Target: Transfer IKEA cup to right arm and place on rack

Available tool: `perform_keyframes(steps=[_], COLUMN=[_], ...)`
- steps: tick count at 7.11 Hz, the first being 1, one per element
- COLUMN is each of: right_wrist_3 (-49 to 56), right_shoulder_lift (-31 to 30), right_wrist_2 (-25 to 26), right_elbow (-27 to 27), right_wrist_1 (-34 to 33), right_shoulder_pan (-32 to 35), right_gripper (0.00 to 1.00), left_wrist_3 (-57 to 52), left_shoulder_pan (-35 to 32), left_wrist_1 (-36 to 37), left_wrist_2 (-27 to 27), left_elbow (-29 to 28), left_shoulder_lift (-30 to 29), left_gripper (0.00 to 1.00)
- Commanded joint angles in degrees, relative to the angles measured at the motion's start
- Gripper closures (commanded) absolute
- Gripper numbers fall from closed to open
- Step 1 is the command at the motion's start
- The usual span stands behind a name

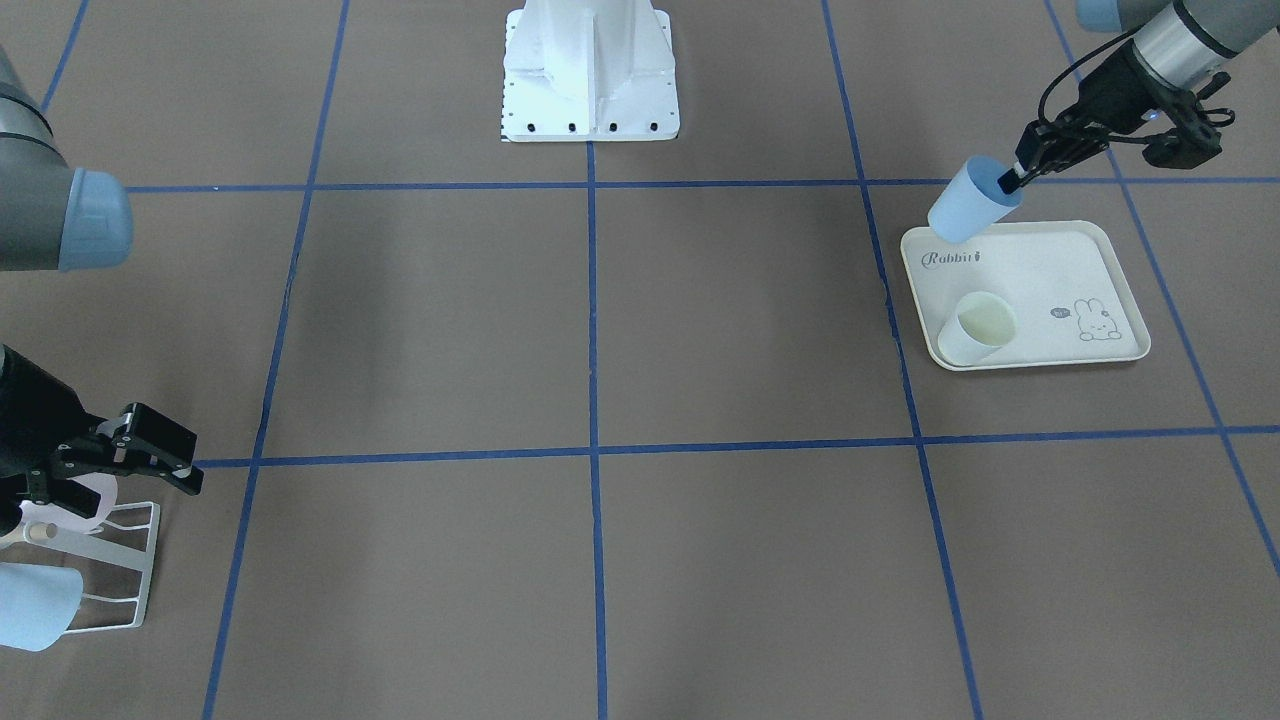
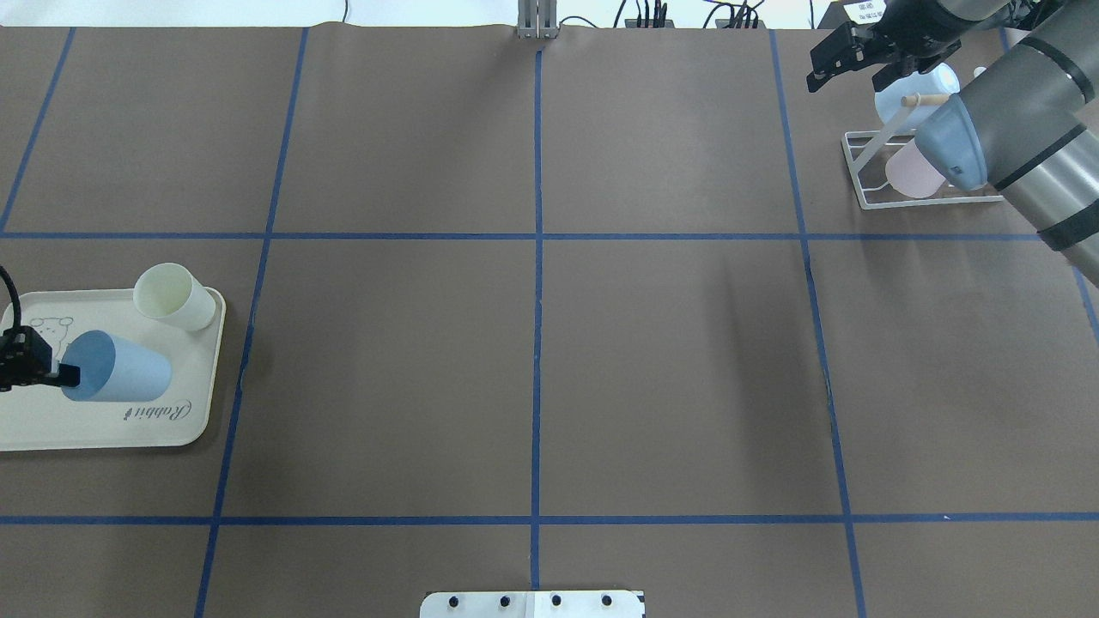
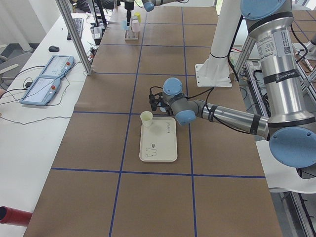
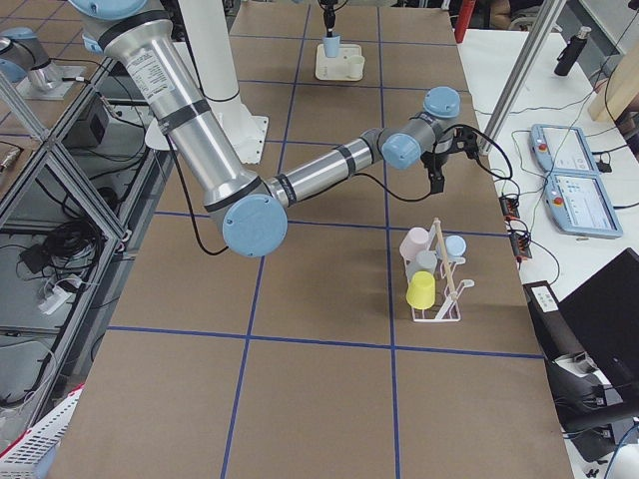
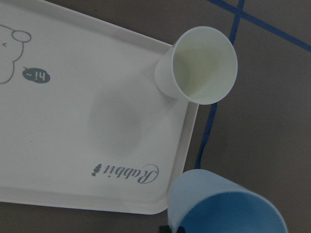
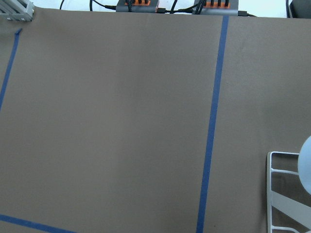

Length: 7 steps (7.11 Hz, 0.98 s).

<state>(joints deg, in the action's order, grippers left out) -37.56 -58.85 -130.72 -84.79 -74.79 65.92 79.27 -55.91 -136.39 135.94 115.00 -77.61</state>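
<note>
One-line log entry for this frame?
left hand: shut on blue cup, above tray | right hand: open, near rack | handover: pending

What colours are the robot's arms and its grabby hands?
Both the left arm and the right arm are round silver-grey tubes with light blue caps on the joints and black bands. The left gripper and the right gripper are black, with two thin fingers each. Black cables loop by the wrists.

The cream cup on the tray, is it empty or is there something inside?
Empty. The left wrist view looks into the cream cup on the tray and shows only its bare pale inside.
</note>
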Motion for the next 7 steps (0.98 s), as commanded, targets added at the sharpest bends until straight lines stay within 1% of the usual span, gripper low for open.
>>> perform_keyframes(steps=[1, 2, 3, 4, 5, 6, 7], right_wrist_3=[-2.4, -10.2, -18.8, -32.2, -49.4, -63.0, -70.3], right_shoulder_lift=[-0.1, 0.2, 0.9, 0.9, 0.8, 0.5, 0.5], right_wrist_2=[0.0, 0.1, 0.4, 0.4, 0.4, 0.5, 1.0], right_elbow=[-2.3, -5.0, -6.8, -8.2, -8.8, -8.7, -8.8], right_wrist_1=[0.0, 0.2, 3.7, 14.0, 28.2, 42.7, 52.8], right_shoulder_pan=[0.0, -2.0, -4.5, -6.0, -6.8, -7.7, -8.2], right_gripper=[0.01, 0.01, 0.01, 0.01, 0.01, 0.01, 0.02], left_wrist_3=[17.5, 24.6, 29.3, 34.1, 35.9, 37.0, 41.5], left_shoulder_pan=[0.4, 2.3, 4.0, 7.5, 9.8, 10.2, 10.2], left_wrist_1=[0.0, 0.0, -0.1, -0.5, -0.9, -1.0, -4.1], left_wrist_2=[0.5, 0.2, -1.9, -6.4, -9.5, -10.0, -12.8], left_elbow=[-2.7, -5.1, -7.5, -8.4, -8.0, -8.0, -8.0], left_shoulder_lift=[-17.0, -24.8, -31.2, -35.6, -37.8, -40.0, -41.4], left_gripper=[1.0, 1.0, 1.0, 1.0, 1.0, 1.0, 1.0])
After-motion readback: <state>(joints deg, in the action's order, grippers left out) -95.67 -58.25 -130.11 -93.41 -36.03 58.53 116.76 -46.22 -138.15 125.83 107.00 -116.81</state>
